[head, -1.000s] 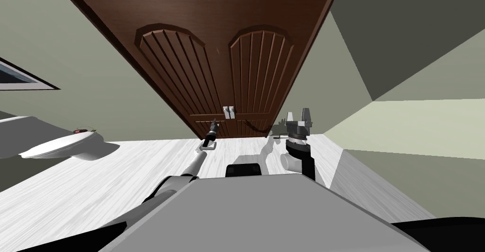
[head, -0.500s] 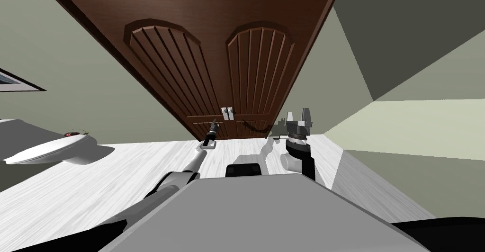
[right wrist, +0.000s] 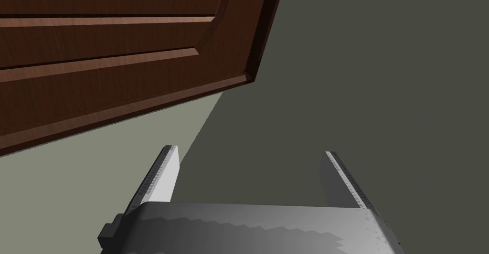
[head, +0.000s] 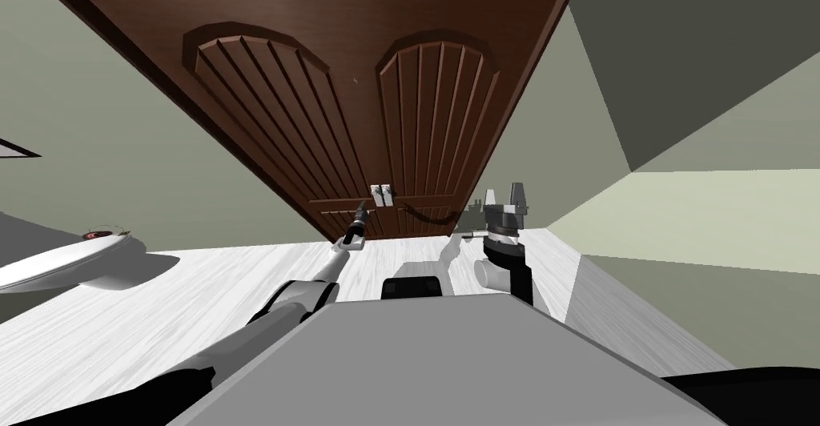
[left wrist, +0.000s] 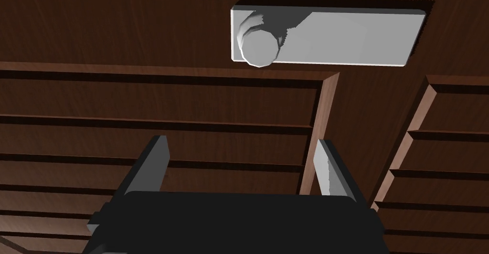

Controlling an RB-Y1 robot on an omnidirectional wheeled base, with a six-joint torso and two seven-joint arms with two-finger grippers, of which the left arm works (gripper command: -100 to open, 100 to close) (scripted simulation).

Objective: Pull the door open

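A dark brown panelled double door (head: 384, 101) stands ahead, with two small grey handle plates (head: 380, 194) at its middle seam. Up close, the nearer handle (left wrist: 260, 50) is a round grey knob on a flat grey plate (left wrist: 344, 38). My left gripper (head: 362, 207) is stretched toward the door just short of the handles; its fingers (left wrist: 155, 163) are open with only the door panel (left wrist: 157, 122) between them, the knob beyond their tips. My right gripper (head: 506, 197) is raised by the door's right edge (right wrist: 258, 50), open and empty.
A white rounded fixture (head: 72, 261) with a small red object on it sits on the left over the pale wood-grain floor (head: 200, 301). Olive walls (head: 705, 205) flank the door and close in on the right.
The whole head view has shifted: the door looms larger and the white fixture and wall picture slide left, so I have moved closer and turned. My right arm keeps its pose; the left has shifted slightly.
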